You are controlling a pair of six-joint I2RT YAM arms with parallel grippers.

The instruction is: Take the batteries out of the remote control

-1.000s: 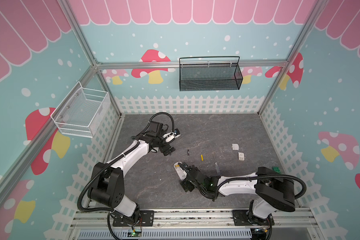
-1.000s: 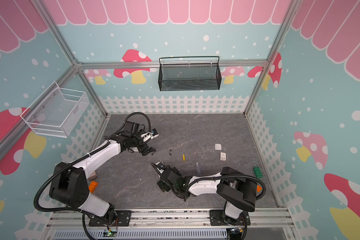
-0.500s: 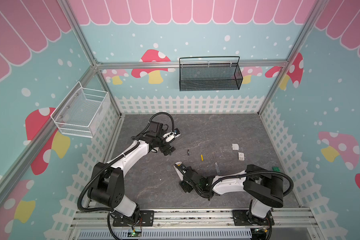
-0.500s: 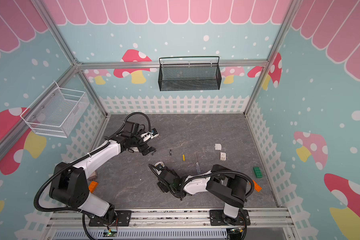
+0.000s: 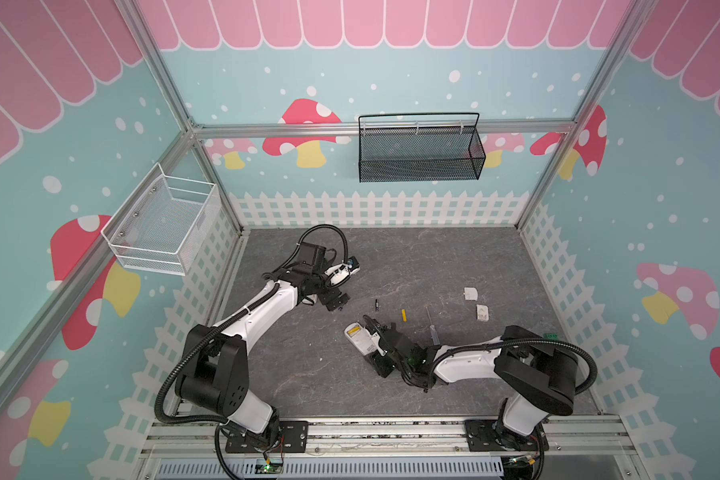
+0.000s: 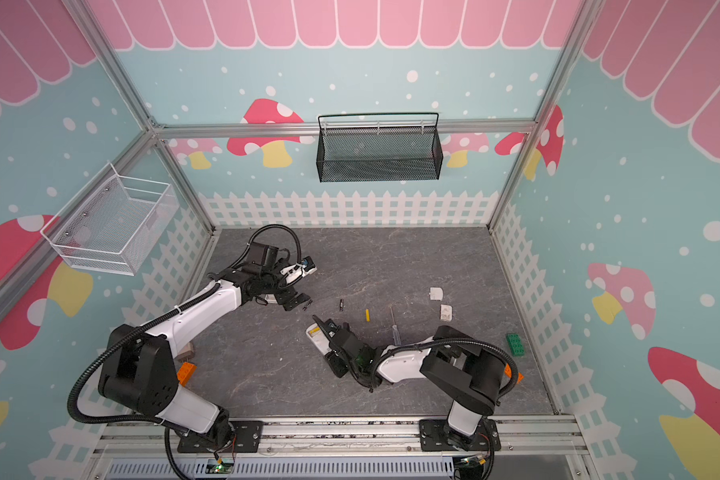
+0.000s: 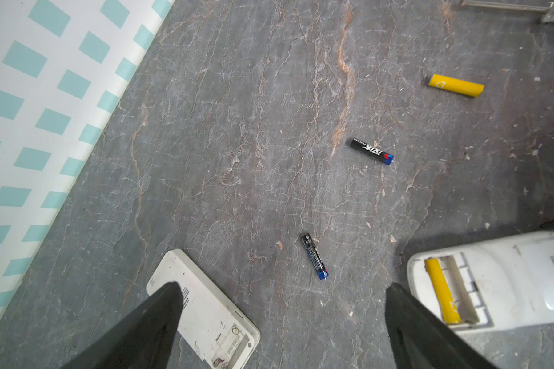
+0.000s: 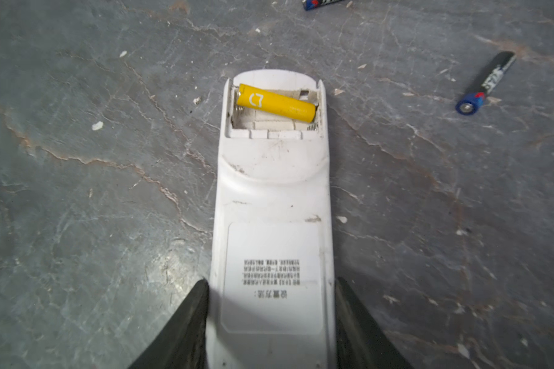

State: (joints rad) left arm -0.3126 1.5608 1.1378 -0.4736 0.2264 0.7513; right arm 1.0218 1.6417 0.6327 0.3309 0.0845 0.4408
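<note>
The white remote control (image 8: 271, 198) lies back-up on the floor with its battery bay uncovered, and one yellow battery (image 8: 275, 103) sits in the bay. My right gripper (image 8: 271, 281) is shut on the remote's sides, seen in a top view near the floor's front middle (image 5: 373, 347). Loose on the floor are a yellow battery (image 7: 456, 85) and two black batteries (image 7: 371, 151) (image 7: 314, 255). My left gripper (image 7: 283, 286) hangs open above bare floor to the left of the remote (image 7: 493, 281), holding nothing.
A second flat white remote (image 7: 205, 319) lies under one left finger. A clear-handled screwdriver (image 5: 431, 328) and two small white covers (image 5: 470, 294) lie to the right. A green brick (image 6: 515, 344) and an orange brick (image 6: 186, 372) sit near the side fences.
The right gripper's jaws have closed in from wide open onto the sides of the remote. The left arm has stayed still.
</note>
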